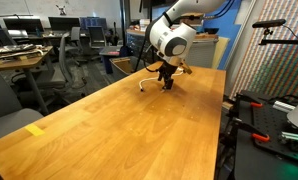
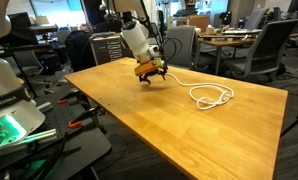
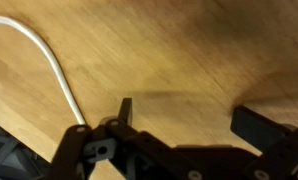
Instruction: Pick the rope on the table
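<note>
The rope [image 2: 193, 95] is a thin white cord lying on the light-brown wooden table [image 2: 189, 130]; it runs from beside the gripper to a loose loop further along. In an exterior view, a short white curve of the rope [image 1: 146, 85] shows just beside the gripper [image 1: 167, 80]. The gripper [image 2: 153, 76] hangs low over the far part of the table. In the wrist view the gripper [image 3: 194, 115] is open with only bare wood between its fingers, and the rope [image 3: 57, 72] curves past outside the left finger [image 3: 126, 108].
A yellow tape mark [image 1: 35, 129] sits near the table's front corner. Office chairs [image 2: 269, 45] and grey desks [image 1: 24, 55] stand beyond the table. Black equipment [image 1: 264, 120] crowds one long side, and a robot base with a green light [image 2: 9, 125] stands on the same side.
</note>
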Action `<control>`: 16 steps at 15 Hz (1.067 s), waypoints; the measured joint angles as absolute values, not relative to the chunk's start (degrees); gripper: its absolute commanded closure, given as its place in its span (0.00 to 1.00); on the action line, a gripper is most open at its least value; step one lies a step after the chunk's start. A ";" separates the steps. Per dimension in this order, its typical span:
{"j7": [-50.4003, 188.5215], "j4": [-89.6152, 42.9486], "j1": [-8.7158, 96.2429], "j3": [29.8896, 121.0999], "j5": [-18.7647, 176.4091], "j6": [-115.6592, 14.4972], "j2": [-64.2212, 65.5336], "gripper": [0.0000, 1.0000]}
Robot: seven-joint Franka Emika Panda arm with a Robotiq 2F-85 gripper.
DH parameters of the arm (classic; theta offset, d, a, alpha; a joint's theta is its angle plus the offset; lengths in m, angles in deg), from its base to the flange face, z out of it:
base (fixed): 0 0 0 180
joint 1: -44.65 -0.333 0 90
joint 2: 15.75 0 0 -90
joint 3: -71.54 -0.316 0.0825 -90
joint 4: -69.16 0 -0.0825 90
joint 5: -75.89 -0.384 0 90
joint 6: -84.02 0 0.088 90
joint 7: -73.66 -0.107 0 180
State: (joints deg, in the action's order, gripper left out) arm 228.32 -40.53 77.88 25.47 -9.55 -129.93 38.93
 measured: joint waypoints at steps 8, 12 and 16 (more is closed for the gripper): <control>229.35 -39.33 75.17 27.64 -3.67 -129.12 40.40 0.00; 229.33 -41.45 74.65 28.85 -9.69 -128.96 37.00 0.00; 229.12 -43.64 75.81 27.89 -15.41 -132.36 30.31 0.00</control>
State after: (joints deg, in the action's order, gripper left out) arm 229.12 -43.64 75.81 27.89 -15.41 -132.36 30.31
